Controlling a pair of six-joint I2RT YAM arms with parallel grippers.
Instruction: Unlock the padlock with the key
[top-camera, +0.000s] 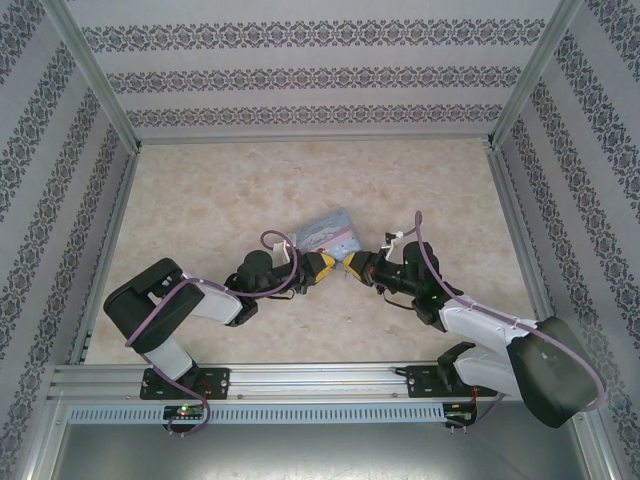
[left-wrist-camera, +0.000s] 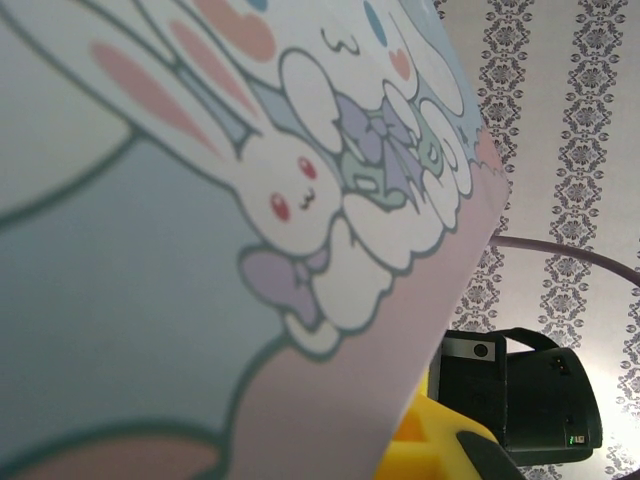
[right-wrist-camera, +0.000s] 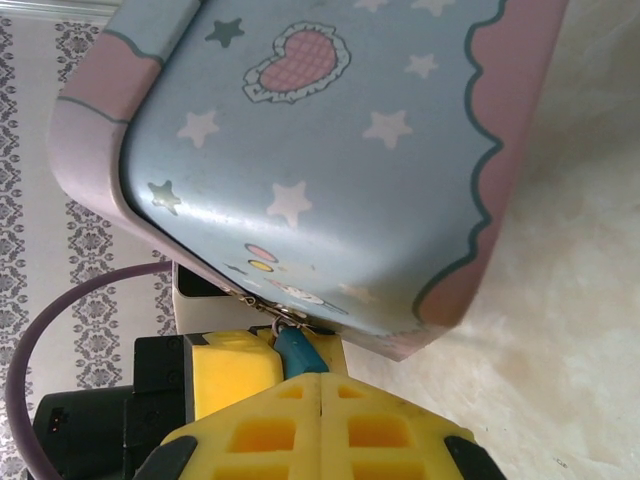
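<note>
The teal padlock hangs by its thin shackle from the clasp on the edge of the cartoon tin, which is tilted up off the table. My left gripper has a yellow finger on one side of the padlock and more yellow behind its other side, so the padlock looks pinched between them. My right gripper is shut, its fingertips meeting right at the padlock's lower end. No key shows; it is hidden. From above, both grippers' tips meet under the tin.
The tin's cartoon face presses close against the left wrist camera. Below its edge are a yellow finger and the other wrist's black camera housing. Beige tabletop stretches toward the patterned walls.
</note>
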